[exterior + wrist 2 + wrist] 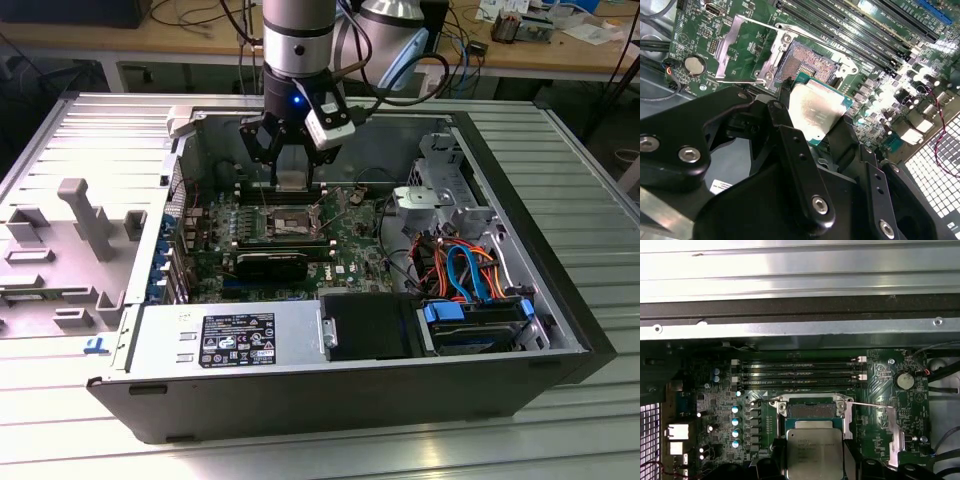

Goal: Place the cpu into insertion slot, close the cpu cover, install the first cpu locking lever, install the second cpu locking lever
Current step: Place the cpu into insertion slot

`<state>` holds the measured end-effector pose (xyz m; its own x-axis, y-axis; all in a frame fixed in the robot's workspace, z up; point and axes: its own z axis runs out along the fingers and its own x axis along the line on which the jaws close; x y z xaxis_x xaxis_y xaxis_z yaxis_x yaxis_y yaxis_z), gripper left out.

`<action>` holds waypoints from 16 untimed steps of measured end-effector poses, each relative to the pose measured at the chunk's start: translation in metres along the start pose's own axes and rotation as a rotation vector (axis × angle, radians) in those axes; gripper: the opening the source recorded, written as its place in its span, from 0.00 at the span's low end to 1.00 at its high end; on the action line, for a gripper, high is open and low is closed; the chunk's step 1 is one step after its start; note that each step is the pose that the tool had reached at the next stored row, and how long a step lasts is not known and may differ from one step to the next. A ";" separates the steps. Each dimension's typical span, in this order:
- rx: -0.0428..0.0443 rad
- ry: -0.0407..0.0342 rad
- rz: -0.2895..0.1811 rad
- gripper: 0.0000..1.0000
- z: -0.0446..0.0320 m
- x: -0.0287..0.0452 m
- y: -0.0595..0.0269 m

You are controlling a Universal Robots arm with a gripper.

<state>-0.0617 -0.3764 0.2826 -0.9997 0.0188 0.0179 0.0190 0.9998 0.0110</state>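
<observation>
- Jaws clamped on the cpu (pixel 815 112), hovering over the open insertion slot (pixel 812 62), mid-frame in the exterior view.
- Looks best kept square to the rim and lowered flat, unforced.

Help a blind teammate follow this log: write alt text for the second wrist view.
Black fingers of the gripper clamp the cpu, silvery top showing, by opposite edges. Beyond it on the green motherboard lies the insertion slot, empty, with the cpu cover swung open beside it.
</observation>
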 end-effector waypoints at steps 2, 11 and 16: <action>-0.0002 -0.0001 0.000 0.55 0.0001 0.0000 0.0000; -0.0009 -0.0006 0.047 0.55 0.0004 0.0000 0.0000; -0.0014 -0.0009 0.071 0.55 0.0007 0.0000 0.0000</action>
<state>-0.0617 -0.3764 0.2819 -0.9958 0.0899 0.0177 0.0901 0.9959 0.0111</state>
